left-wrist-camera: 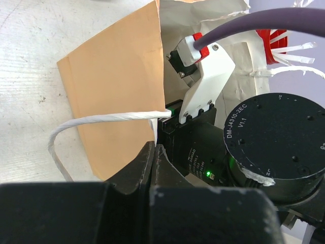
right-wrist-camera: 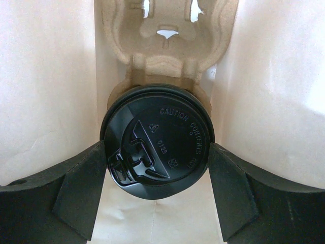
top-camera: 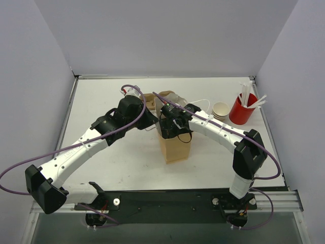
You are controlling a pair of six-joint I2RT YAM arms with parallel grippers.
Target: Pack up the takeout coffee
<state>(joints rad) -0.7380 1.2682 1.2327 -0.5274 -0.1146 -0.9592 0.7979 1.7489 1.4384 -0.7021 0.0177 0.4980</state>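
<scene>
The takeout coffee shows in the right wrist view as a round black lid [right-wrist-camera: 157, 145] seated in a pulp cup carrier [right-wrist-camera: 167, 30] inside the brown paper bag [top-camera: 175, 150]. The cup body is hidden beneath the lid. My right gripper [right-wrist-camera: 158, 157] reaches down into the bag, its fingers [right-wrist-camera: 84, 185] pressed against both sides of the lid. My left gripper [left-wrist-camera: 155, 148] is shut on the bag's upper edge [left-wrist-camera: 158, 101], holding the mouth open. In the top view both grippers meet at the bag's top, the left [top-camera: 151, 120] and the right [top-camera: 171, 127].
A red cup with white straws [top-camera: 241, 109] and a stack of pale cream cups [top-camera: 221, 110] stand at the back right. The bag's white twisted handle [left-wrist-camera: 96, 120] loops out to the left. The right arm's wrist motor [left-wrist-camera: 277, 137] sits close beside my left gripper.
</scene>
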